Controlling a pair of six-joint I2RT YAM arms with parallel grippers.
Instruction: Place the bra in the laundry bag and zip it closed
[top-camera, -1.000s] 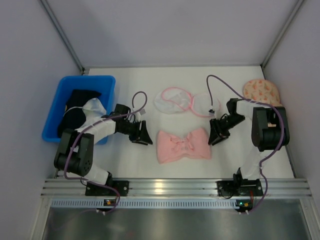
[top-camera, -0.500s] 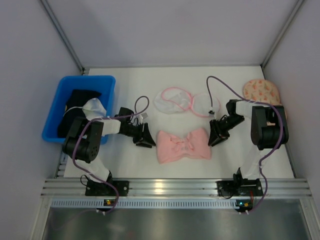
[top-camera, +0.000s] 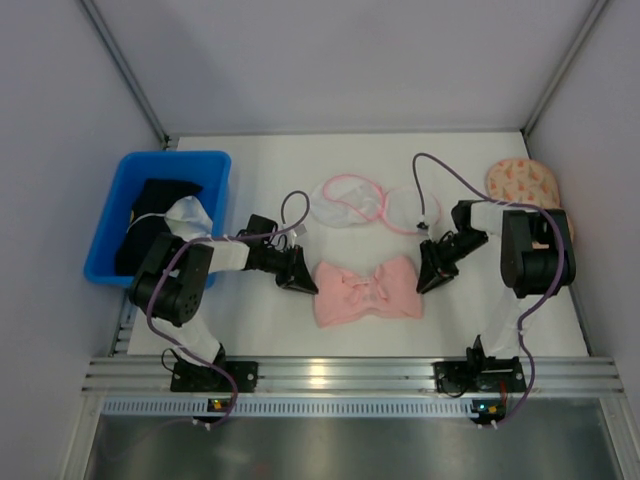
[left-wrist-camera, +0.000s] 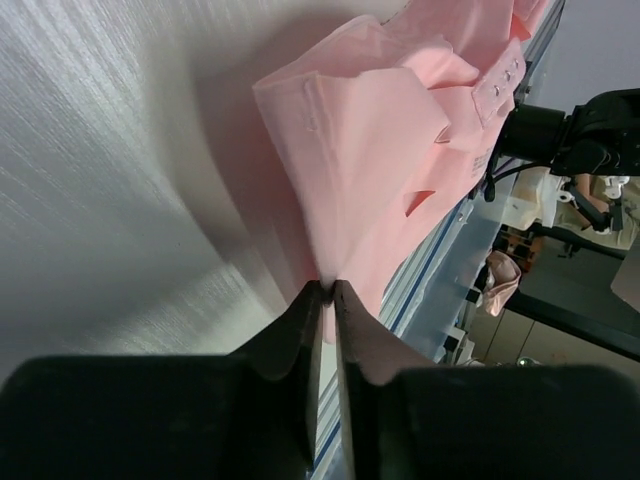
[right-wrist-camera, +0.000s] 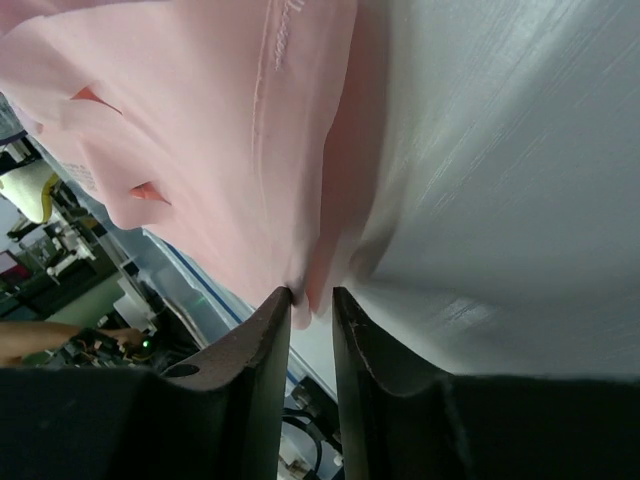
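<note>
The light-pink bra (top-camera: 366, 290) lies flat on the white table between my two arms. Behind it sits the laundry bag (top-camera: 338, 203), white mesh with pink edging, lying open with its round flap (top-camera: 405, 211) to the right. My left gripper (top-camera: 308, 282) is at the bra's left edge. In the left wrist view it (left-wrist-camera: 328, 290) is shut on a thin fold of the bra (left-wrist-camera: 380, 150). My right gripper (top-camera: 428, 278) is at the bra's right edge. In the right wrist view its jaws (right-wrist-camera: 312, 298) stand narrowly apart, with the bra's edge at the left finger, not yet pinched.
A blue bin (top-camera: 218, 170) holding dark and white garments stands at the left, close behind my left arm. A peach speckled item (top-camera: 522, 183) lies at the back right. Metal rails (top-camera: 340, 375) run along the near edge.
My left gripper slid right to the bra's left edge and closed on it. My right gripper's jaws narrowed on the right edge. The bra has hardly moved.
</note>
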